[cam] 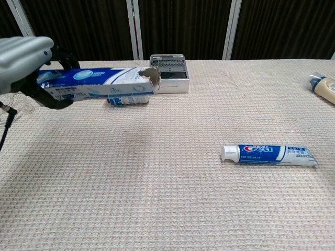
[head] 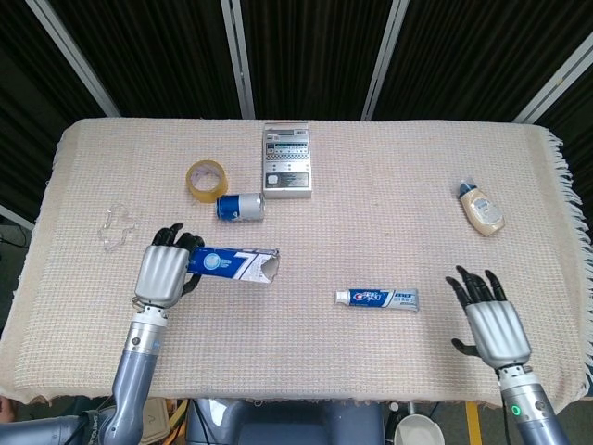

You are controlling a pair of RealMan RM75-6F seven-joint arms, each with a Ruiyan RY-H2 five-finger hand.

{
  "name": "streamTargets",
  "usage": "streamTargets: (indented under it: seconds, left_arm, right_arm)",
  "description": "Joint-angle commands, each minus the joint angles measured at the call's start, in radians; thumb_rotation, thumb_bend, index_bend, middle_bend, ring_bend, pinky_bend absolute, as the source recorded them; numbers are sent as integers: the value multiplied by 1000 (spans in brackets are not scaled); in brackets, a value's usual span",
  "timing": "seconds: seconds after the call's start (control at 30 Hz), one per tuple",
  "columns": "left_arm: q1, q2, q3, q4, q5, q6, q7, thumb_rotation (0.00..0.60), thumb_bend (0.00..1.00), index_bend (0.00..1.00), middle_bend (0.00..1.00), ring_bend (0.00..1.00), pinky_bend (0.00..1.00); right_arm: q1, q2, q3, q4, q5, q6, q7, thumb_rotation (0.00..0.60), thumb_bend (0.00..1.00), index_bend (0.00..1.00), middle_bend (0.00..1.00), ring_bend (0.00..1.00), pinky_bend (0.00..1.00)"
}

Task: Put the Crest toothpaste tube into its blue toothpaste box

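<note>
Fingers of the left hand wrap around one end of the blue toothpaste box, holding it clear of the cloth — in the chest view it hangs level in front of the can, its torn open end pointing toward the middle of the table. The Crest toothpaste tube lies flat on the beige woven tablecloth, well apart from the box, white cap toward the box side and crimped end toward the right hand. That hand hovers near the front edge with its dark fingers spread and nothing in it; only the head view shows it.

Toward the back of the table sits a grey calculator-like device, though its keys are too small to read surely. Just in front of it and to the side, a blue drink can lies on its side, with a roll of yellowish tape beside it. A clear plastic piece rests near the left edge, and a small cream bottle with a blue cap lies far off on the right side.
</note>
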Motion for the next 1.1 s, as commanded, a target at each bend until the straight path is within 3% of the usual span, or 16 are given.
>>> streamTargets:
  seconds: [0.03, 0.2, 0.47, 1.1]
  left_arm:
    - [3, 40, -9, -51, -4, 20, 20, 600, 314, 380, 377, 176, 210]
    - [11, 65, -6, -62, -18, 24, -5, 600, 313, 381, 378, 176, 210]
    - [18, 79, 3, -50, -23, 23, -64, 600, 313, 380, 378, 176, 210]
    - [8, 110, 16, -92, -17, 41, -36, 600, 313, 381, 375, 176, 211]
  right_arm:
    - [81, -70, 25, -105, 36, -78, -129, 600, 46, 198, 161, 140, 0]
    - [151, -174, 64, -114, 95, -104, -240, 600, 50, 248, 214, 150, 0]
    - [237, -278, 118, -16, 210, -143, -237, 600, 71, 293, 259, 151, 0]
    - [243, -337, 55, 251, 192, -157, -22, 600, 71, 311, 324, 168, 0]
